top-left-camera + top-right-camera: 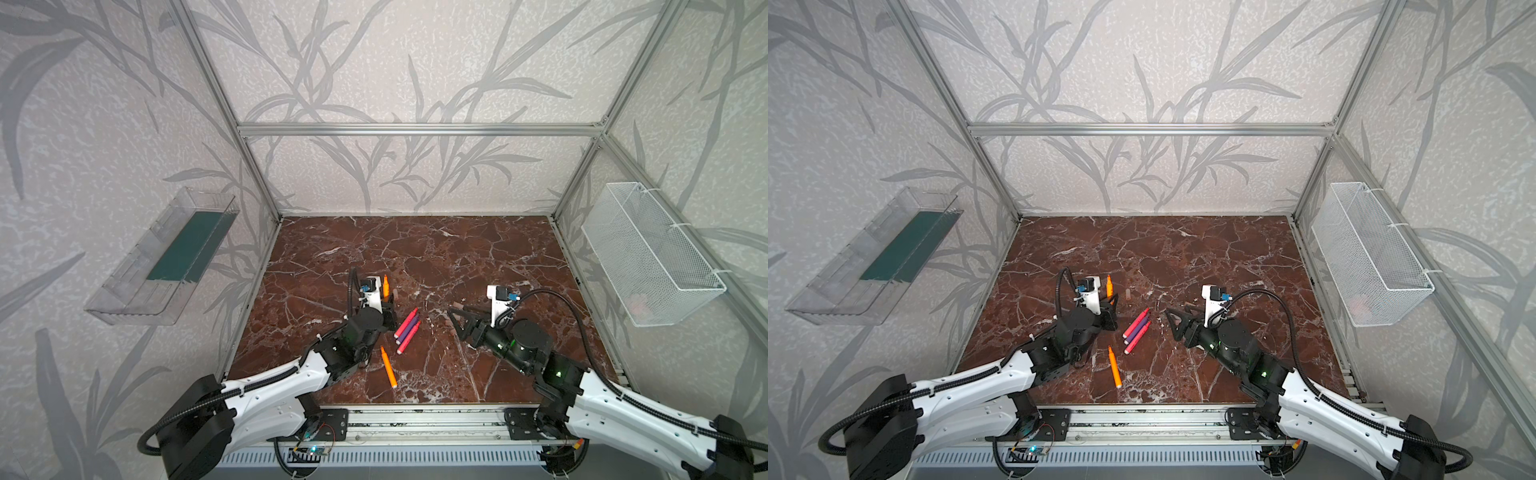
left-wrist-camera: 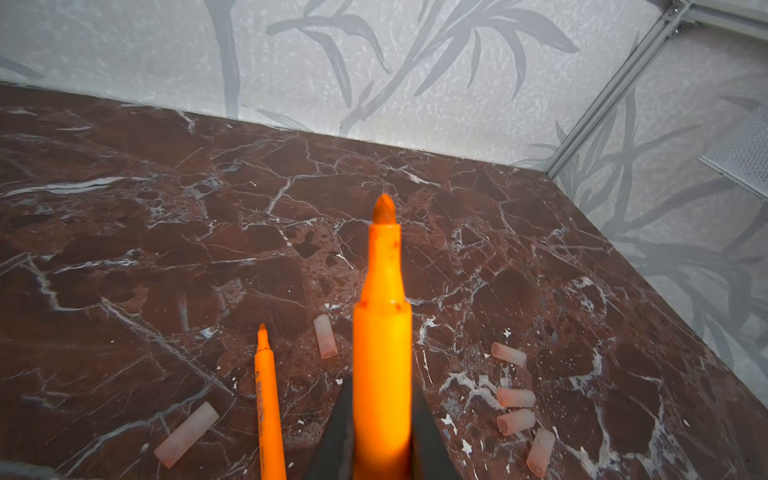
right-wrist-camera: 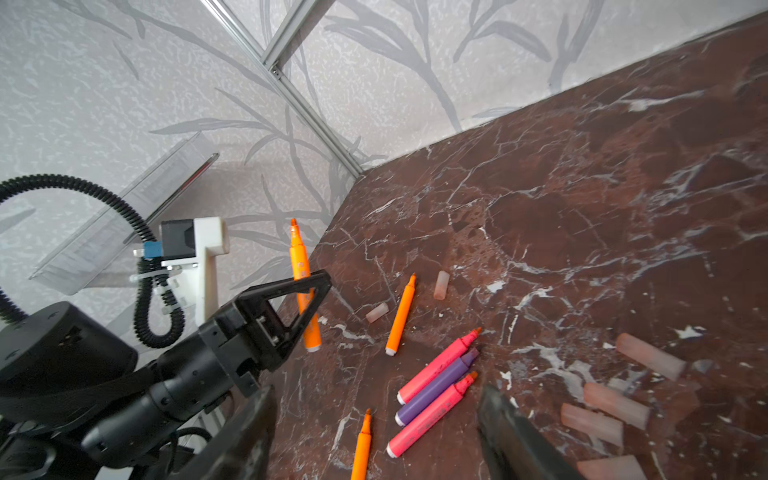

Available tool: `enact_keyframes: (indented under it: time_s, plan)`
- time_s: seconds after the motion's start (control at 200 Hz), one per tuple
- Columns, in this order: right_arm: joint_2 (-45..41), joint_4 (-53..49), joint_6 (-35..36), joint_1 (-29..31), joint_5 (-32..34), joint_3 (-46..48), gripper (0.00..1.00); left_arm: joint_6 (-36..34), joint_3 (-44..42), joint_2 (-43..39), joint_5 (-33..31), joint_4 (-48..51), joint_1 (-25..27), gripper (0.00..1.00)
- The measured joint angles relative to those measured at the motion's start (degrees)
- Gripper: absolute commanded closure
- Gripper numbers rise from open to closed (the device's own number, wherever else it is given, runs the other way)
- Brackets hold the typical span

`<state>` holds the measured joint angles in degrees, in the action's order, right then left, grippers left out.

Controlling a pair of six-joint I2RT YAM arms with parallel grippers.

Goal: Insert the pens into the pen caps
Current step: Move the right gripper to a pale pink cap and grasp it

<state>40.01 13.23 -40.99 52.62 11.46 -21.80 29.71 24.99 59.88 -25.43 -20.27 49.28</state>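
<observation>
My left gripper [image 2: 382,451] is shut on an orange pen [image 2: 382,332] and holds it upright, tip up; both top views show this [image 1: 385,284] [image 1: 1108,286]. A second orange pen [image 2: 268,399] lies beside it on the marble. Several pale pen caps lie around, one close to the held pen [image 2: 325,336], another [image 2: 187,434] off to one side, and a cluster [image 2: 516,397] to the other. My right gripper [image 1: 457,318] [image 3: 376,390] is open and empty. It hangs to the right of two pink pens [image 3: 438,365] with a purple pen [image 3: 436,386] between them. A third orange pen [image 1: 388,366] lies nearer the front.
The brown marble table [image 1: 457,257] is walled in by an aluminium frame. A clear plastic tray [image 1: 166,257] hangs on the left wall and a white mesh basket [image 1: 652,253] on the right wall. More caps [image 3: 615,405] lie beside my right gripper.
</observation>
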Motion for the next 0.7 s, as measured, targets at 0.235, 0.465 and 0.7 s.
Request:
enact_keyframes:
  time_s: [0.235,0.465,0.7]
  plan:
    - [6.32,-4.11,3.45,0.0,3.41,-1.84,0.25,3.43,-0.04,-4.72,-0.63,6.71,-0.11,1.0]
    - [22.88,-4.52,7.3,-0.02,4.04,-12.66,0.27,3.63,-5.75,-14.51,-2.75,5.77,-0.11,1.0]
    - [33.42,-4.09,8.5,-0.02,4.59,-15.17,0.33,2.25,-5.66,-10.97,-6.08,9.86,-0.26,1.0]
